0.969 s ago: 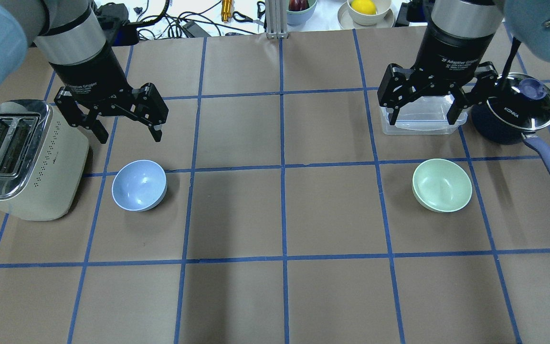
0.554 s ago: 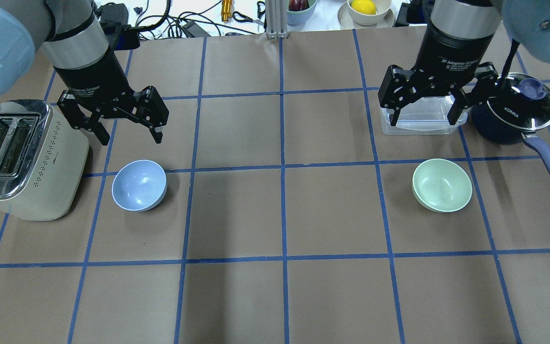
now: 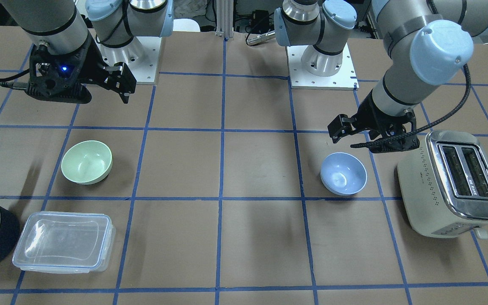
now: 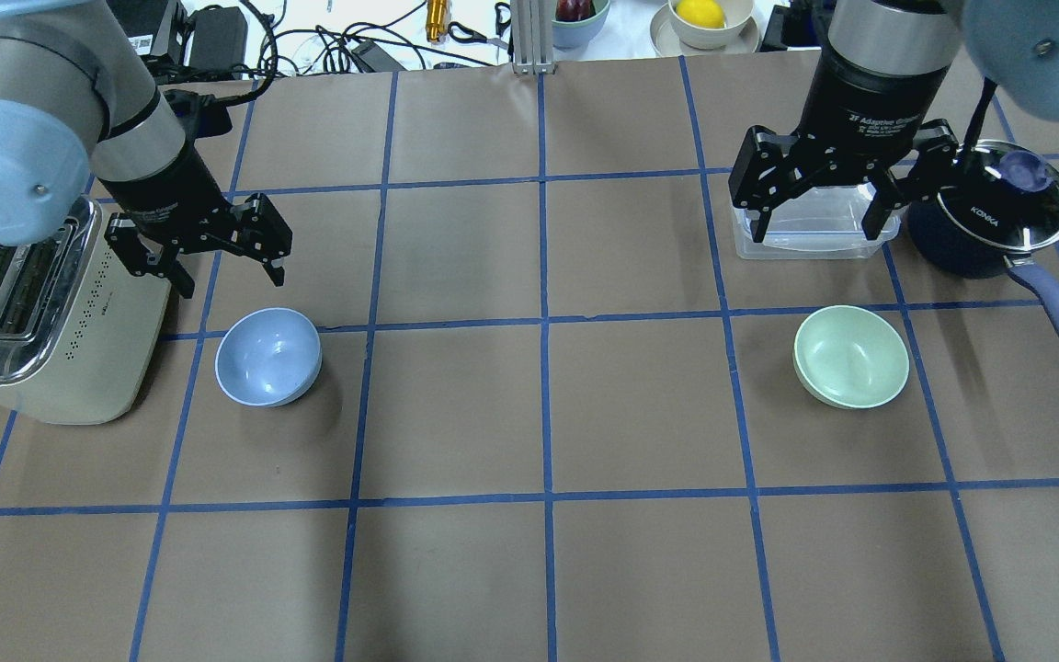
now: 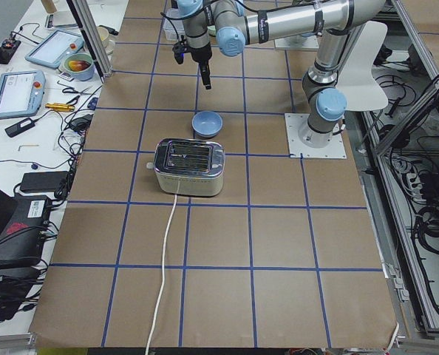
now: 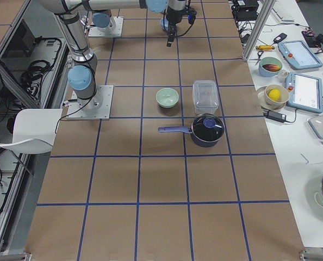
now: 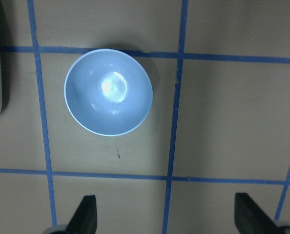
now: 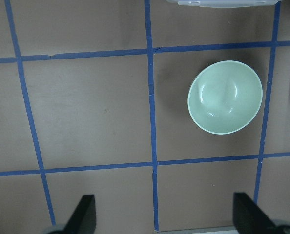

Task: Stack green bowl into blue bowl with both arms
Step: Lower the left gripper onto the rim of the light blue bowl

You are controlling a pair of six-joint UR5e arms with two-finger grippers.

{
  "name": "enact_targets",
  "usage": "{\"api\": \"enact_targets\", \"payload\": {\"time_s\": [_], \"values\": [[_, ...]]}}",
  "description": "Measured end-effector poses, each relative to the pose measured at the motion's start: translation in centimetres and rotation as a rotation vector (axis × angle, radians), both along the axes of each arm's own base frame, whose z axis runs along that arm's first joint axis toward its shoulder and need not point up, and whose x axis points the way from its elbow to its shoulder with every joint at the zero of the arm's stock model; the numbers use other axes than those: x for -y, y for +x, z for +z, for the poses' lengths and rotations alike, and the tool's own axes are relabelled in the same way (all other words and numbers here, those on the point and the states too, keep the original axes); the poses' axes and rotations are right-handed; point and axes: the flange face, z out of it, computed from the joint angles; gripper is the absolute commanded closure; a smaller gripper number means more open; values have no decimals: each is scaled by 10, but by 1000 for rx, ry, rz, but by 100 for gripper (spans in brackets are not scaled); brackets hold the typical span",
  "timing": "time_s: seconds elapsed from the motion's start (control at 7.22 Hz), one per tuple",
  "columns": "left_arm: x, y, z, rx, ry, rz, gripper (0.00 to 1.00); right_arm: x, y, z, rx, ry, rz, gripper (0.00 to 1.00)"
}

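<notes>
Cream casing, far left: the toaster point(image 4: 79, 349) stands near the blue bowl and does not touch it.
Left tool: the left gripper point(image 4: 233, 280) hangs at upper left of the overhead view with its jaws spread wide and nothing between them. It sits just above the blue bowl in frame, not over it.
Receiving vessel: the blue bowl point(image 4: 267, 357) sits upright and empty, left of centre.
Right tool: the right gripper point(image 4: 814, 234) hangs at upper right, jaws spread wide and empty, in front of the clear container point(image 3: 64, 241).
Vessel to move: the green bowl point(image 4: 851, 357) sits upright and empty, right of centre. It is well apart from the blue bowl and touched by neither gripper. The saucepan point(image 4: 998, 221) stands near it at far right.
Handling, judged: it looks like thin moulded plastic, so light, stiff and not delicate. The smooth wall may slip in the pads, and so light a bowl may skid on the table point(image 4: 456, 414) if nudged.
Hold point, judged: the rim, with one finger inside the wall and one outside. A pinch across the whole mouth looks less sure on the sloped sides.
Overhead against front-facing: the overhead view hides part of the container behind the right gripper. The front-facing view shows it whole and lidded, and shows both grippers raised off the table.
Wrist views: each shows its own bowl off-centre ahead of the wide-set jaw tips, upper left for the blue and upper right for the green. No other view gives that offset.
</notes>
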Motion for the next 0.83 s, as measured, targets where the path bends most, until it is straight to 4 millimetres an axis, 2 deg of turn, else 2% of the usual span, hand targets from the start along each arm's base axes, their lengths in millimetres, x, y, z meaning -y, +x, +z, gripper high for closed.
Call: {"api": "enact_targets", "payload": {"time_s": [0.42,0.83], "values": [[2,43,-50,-36,53,-48,0,0,0,-2,-3,4,-1,0],[6,61,-99,-36,38,-44,0,1,0,-4,-4,6,-2,0]]}}
